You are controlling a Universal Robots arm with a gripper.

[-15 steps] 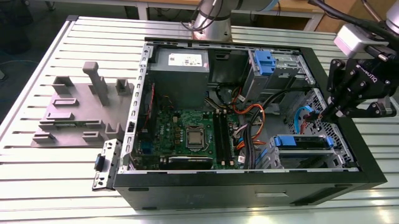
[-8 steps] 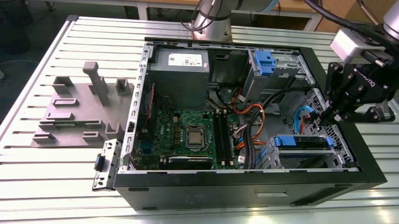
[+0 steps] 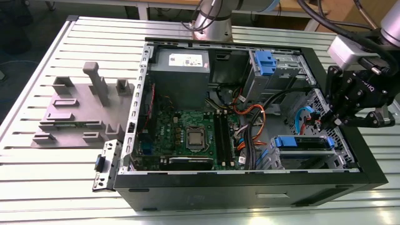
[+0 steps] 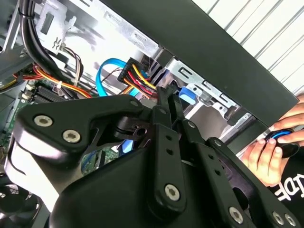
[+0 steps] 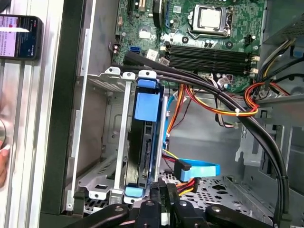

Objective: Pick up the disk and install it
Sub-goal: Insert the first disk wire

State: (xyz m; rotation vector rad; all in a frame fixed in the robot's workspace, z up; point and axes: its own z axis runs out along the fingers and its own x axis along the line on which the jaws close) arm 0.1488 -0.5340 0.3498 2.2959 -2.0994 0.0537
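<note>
Exterior view has the arm's black gripper (image 3: 326,124) hanging over the exterior view's right end of the open black tower computer case (image 3: 250,190), which lies on its side on the white slatted surface (image 3: 44,173). Its fingers (image 4: 163,114) are pressed together. The silver disk in a blue plastic carrier (image 5: 145,137) sits on edge inside the metal drive cage (image 5: 95,166), and in the first wrist view the fingertips are just beside its nearer blue end

Blue-framed disk (image 5: 144,137) seated in metal drive cage (image 5: 124,142); hand (image 5: 164,192), fingers together, close beside its end.
</note>
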